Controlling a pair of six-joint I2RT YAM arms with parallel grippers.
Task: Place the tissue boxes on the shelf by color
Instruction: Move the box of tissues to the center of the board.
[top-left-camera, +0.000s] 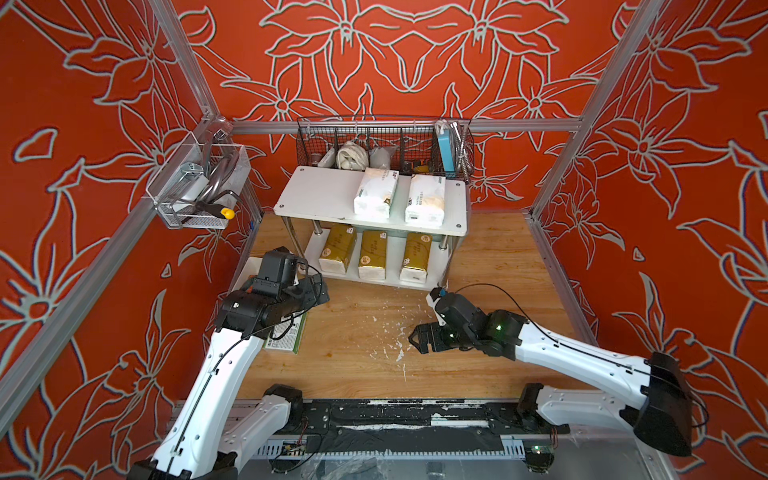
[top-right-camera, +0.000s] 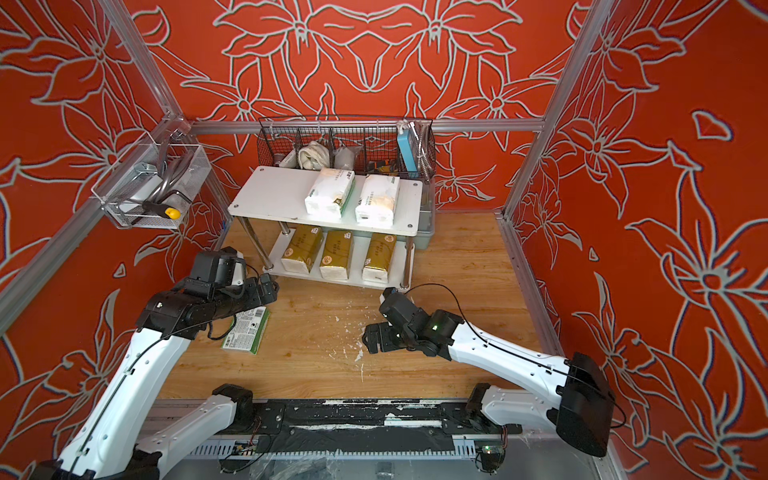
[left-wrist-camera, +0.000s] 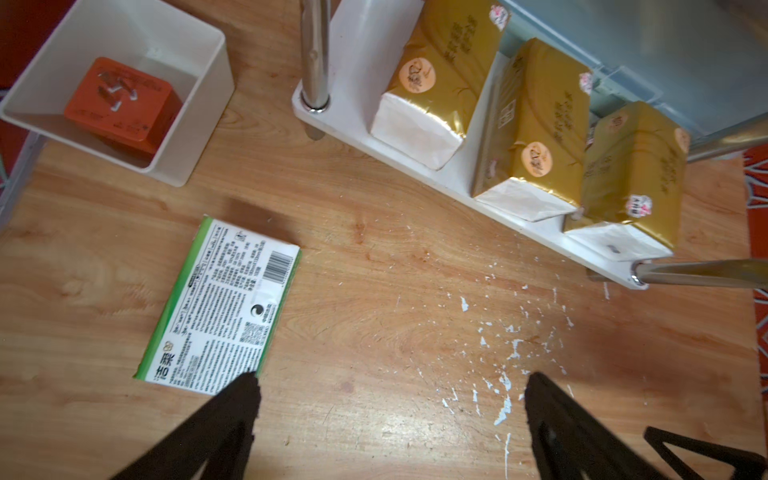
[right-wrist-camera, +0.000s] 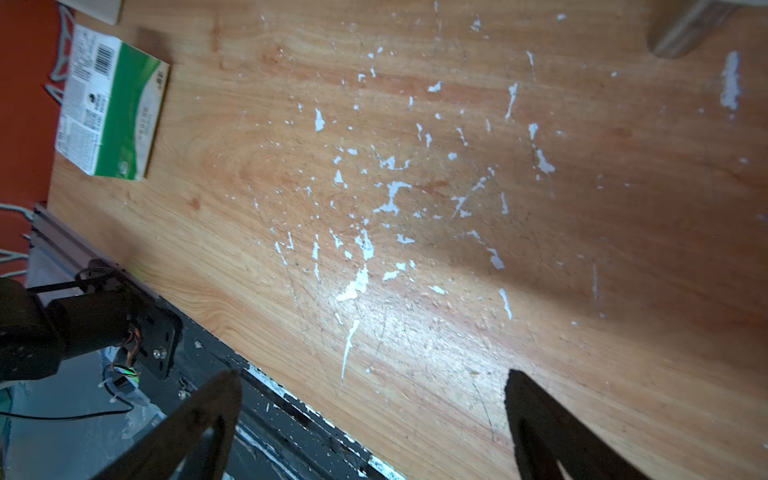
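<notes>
Two white packs (top-left-camera: 376, 193) atop shelf (top-left-camera: 316, 195), three gold packs (top-left-camera: 372, 253) below, green-edged pack (top-left-camera: 286, 340) on table (top-left-camera: 353, 370)

In a top view the left arm (top-left-camera: 230, 376) rose from its base at 7 o'clock and slanted toward 1 o'clock, its black left wrist (top-left-camera: 266, 309) bent so that the left jaws faced 3 o'clock. The right arm (top-left-camera: 582, 357) reached in from 4 o'clock toward 9 o'clock, the right wrist (top-left-camera: 473, 322) dipped and the right jaws leading, angled downward. In the wrist views the left fingertips (left-wrist-camera: 245, 399) and the right fingertips (right-wrist-camera: 222, 401) stood spread wide apart, gripping nothing.
</notes>
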